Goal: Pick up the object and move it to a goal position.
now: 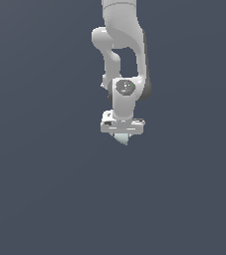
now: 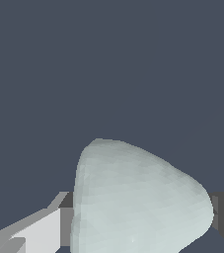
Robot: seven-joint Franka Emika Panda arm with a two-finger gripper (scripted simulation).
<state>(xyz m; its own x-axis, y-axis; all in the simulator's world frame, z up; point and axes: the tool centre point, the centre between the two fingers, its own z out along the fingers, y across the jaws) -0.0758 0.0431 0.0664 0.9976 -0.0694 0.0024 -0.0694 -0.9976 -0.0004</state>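
Currently, the gripper (image 1: 122, 135) pinches the pale grey-green teardrop lump (image 2: 138, 197) between its jaws, so pickup appears complete; transfer to the unseen goal remains.

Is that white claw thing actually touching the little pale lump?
Touching. In the wrist view, the pale lump fills the space between the end effector fingers, its sides meeting both with no gap showing.
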